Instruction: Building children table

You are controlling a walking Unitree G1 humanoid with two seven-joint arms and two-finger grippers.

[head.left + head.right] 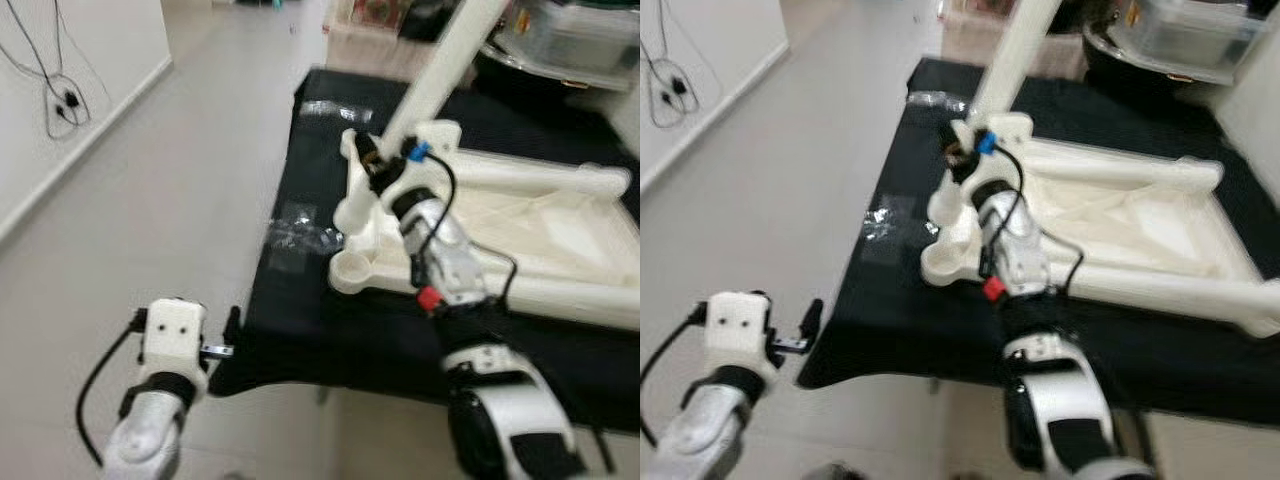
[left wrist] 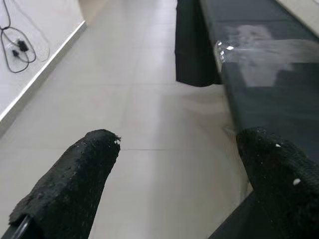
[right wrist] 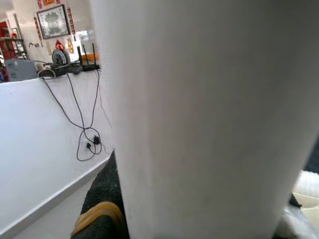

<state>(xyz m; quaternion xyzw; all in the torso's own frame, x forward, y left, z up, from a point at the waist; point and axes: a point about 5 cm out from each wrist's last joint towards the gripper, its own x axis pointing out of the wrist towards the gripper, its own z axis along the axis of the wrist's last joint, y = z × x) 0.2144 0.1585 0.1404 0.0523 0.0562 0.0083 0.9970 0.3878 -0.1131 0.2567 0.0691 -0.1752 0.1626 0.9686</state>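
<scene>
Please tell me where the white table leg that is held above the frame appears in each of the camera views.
Left eye view: white table leg is held slanted above the frame corner, upper centre, right hand at its base.
Right eye view: same leg, upper centre.
Left wrist view: not in it; the left hand faces the floor.
Right wrist view: leg very close, across the middle.
Shared landmark: the black cloth.

The table frame [image 1: 520, 235] lies on the black cloth [image 1: 300, 300]. A leg [image 1: 440, 70] is held near its left corner.

Smooth cream plastic table frame [image 1: 560, 235] on matt black cloth [image 1: 300, 330]; glossy tiled floor [image 1: 190, 180].
</scene>
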